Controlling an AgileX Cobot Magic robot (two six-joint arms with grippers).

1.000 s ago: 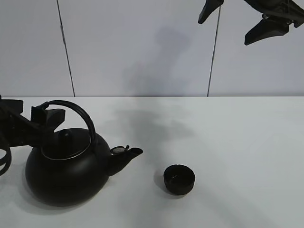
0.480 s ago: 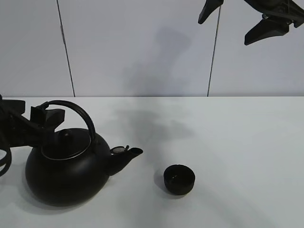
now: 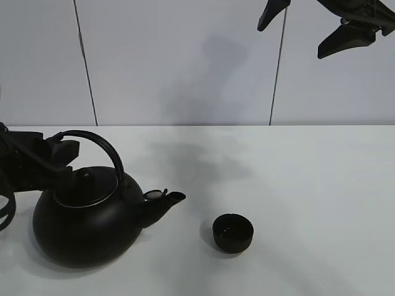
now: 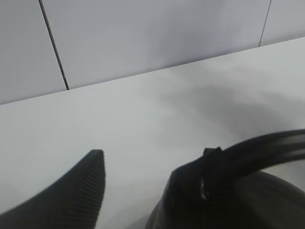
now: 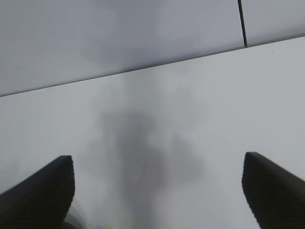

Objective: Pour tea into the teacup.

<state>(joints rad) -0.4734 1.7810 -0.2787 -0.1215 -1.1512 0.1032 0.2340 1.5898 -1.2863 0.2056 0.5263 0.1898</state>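
The big black kettle [image 3: 86, 225] stands at the front left, its spout [image 3: 168, 198] pointing right toward the teacup [image 3: 232, 232]. The teacup is small, round and matte black, and stands upright a short way right of the spout. My left gripper [image 3: 43, 153] is at the left end of the kettle's arched handle [image 3: 102, 143]. In the left wrist view this gripper [image 4: 133, 167] is open, with the handle [image 4: 259, 150] running beside one finger and not clasped. My right gripper [image 3: 295, 38] hangs open and empty high at the back right; it also shows in the right wrist view [image 5: 157, 157].
The white table [image 3: 296, 172] stretches from the kettle to the right edge. A white panelled wall [image 3: 185, 61] with dark seams stands behind it.
My left gripper's fingers have shifted slightly at the left end of the kettle's handle. The kettle, the teacup and the right arm have not moved.
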